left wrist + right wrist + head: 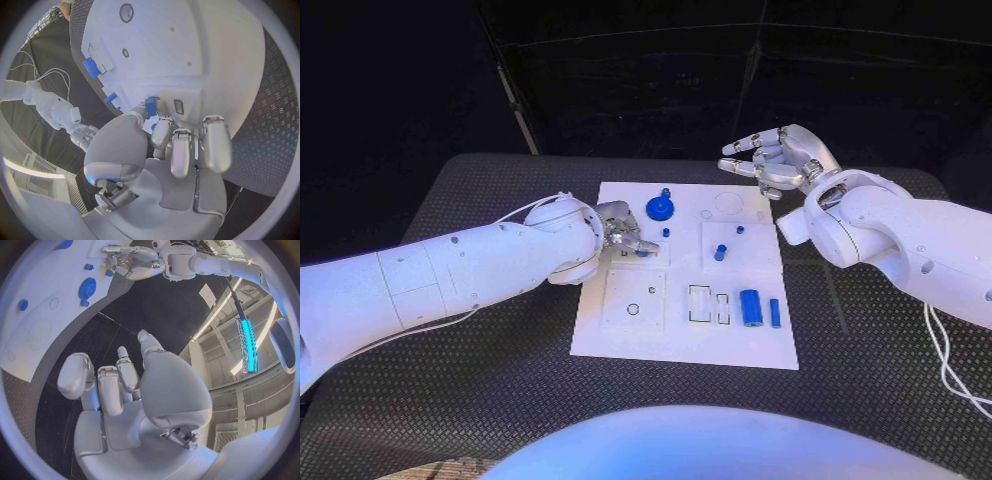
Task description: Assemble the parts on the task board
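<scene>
Two white arms reach over the black textured table (473, 400); the flat white rectangular task board (625, 340) lies in its middle; the left hand (620, 230) sits over the board's left edge, toward the far half, fingers curled down onto the plate; in the left wrist view a small blue part (150, 107) shows just at its fingertips (164, 131), touching or nearly so, and I cannot tell whether it is actually pinched; the right hand (776, 160) hovers off the board beyond its far right corner, fingers spread and loosely bent, holding nothing; on the board, a round blue toothed gear with a knob (659, 207) stands near the far edge, left of centre; a tiny blue peg (665, 232) sits just nearer than the gear; a short blue upright pin (720, 252) stands toward the board's middle right, with another small blue stub (738, 229) beyond it; near the board's near right corner a blue cylinder (750, 307) lies lengthwise, and a thinner blue bar (775, 313) lies just beside it on the side of the right edge; two outlined rectangular slots (707, 305) lie just left of the cylinder; a small dark ring hole (633, 309) marks the near left part.
</scene>
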Tool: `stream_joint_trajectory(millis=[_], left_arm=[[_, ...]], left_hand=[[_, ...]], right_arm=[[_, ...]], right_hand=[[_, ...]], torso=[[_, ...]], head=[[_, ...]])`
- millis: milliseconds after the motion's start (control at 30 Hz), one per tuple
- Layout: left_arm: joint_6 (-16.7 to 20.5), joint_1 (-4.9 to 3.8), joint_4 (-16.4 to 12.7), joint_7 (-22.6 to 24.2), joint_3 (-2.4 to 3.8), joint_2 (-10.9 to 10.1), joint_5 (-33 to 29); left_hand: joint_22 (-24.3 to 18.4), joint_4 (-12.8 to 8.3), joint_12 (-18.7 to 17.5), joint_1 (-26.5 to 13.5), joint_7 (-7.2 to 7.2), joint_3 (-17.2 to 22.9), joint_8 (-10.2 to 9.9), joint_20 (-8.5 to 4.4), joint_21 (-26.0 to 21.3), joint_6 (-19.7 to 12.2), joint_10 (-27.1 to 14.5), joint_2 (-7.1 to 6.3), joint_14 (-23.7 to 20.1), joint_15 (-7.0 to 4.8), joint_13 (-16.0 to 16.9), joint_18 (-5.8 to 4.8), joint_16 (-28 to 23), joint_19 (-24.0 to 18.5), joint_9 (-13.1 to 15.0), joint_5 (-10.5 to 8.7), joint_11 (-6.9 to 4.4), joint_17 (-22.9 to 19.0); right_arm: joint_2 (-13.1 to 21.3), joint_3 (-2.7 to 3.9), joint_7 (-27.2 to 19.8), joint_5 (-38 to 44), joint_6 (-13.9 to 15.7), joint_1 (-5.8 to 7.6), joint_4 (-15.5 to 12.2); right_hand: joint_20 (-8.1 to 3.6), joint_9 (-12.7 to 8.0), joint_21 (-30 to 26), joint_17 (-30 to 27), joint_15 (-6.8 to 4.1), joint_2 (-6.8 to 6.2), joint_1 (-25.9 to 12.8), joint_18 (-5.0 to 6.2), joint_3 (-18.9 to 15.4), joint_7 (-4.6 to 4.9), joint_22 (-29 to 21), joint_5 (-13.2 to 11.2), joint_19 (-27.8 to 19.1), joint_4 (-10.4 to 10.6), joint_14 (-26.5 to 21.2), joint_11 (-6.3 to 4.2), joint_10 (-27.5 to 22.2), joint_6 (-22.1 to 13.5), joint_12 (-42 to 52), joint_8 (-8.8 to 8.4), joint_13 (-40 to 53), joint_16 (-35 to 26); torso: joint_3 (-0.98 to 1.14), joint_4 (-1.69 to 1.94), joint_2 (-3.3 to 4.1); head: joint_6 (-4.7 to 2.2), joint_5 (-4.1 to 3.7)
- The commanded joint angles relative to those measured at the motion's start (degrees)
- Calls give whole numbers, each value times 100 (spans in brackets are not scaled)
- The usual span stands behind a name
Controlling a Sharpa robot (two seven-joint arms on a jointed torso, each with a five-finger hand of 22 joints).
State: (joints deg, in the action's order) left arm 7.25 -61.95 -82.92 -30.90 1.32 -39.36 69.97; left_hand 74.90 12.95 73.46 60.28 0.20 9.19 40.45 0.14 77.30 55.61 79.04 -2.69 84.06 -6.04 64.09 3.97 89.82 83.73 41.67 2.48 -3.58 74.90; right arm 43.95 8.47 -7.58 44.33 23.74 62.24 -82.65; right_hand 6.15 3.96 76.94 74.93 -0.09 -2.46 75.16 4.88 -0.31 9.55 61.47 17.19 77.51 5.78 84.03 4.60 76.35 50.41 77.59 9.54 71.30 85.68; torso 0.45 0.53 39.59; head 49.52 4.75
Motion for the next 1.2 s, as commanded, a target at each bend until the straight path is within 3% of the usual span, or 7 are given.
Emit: stream_joint_trajectory(millis=[33,233,667,1200], left_arm=[[-37,-4,-16,-25,11,-5,3],[-51,-5,-11,-26,26,-10,3],[-80,-9,2,-25,137,-31,3],[-633,-23,69,-44,150,-27,1]], left_hand=[[787,5,24,-66,-14,-32,25,-6,20,33,53,12,594,-33,9,-100,18,64,3,23,-1,1510],[789,15,28,-74,-15,-41,29,-7,22,35,56,15,594,-34,14,-101,18,66,5,23,-3,1510],[810,90,43,-141,-27,-108,60,-14,49,45,68,36,594,-43,32,-107,18,82,19,24,-13,1510],[830,140,70,-202,-37,-243,94,-21,72,49,88,-46,594,-50,68,-113,18,95,34,23,-22,1510]], right_arm=[[-2,4,-53,6,-26,8,-10],[4,4,-52,6,-26,8,-13],[5,4,-51,6,-26,8,-15],[-4,3,-41,6,-44,8,-5]], right_hand=[[-6,-4,-16,477,17,-6,-73,52,-39,2,0,-13,-47,-4,374,0,-25,-33,5,37,-8,-22],[-6,-4,-16,477,17,-6,-73,52,-39,2,0,-13,-47,-3,374,0,-25,-33,5,37,-8,-22],[-6,-4,-18,477,17,-5,-80,53,-44,2,-5,-15,-49,2,374,0,-24,-34,6,38,-7,-22],[-6,-4,-20,473,18,-3,-89,53,-53,3,-6,-16,-50,10,373,1,-28,-37,5,40,-12,-25]], torso=[[0,0,4],[-2,-1,2],[-2,0,2],[-5,1,5]], head=[[-3,5],[-8,-2],[-29,6],[-17,13]])
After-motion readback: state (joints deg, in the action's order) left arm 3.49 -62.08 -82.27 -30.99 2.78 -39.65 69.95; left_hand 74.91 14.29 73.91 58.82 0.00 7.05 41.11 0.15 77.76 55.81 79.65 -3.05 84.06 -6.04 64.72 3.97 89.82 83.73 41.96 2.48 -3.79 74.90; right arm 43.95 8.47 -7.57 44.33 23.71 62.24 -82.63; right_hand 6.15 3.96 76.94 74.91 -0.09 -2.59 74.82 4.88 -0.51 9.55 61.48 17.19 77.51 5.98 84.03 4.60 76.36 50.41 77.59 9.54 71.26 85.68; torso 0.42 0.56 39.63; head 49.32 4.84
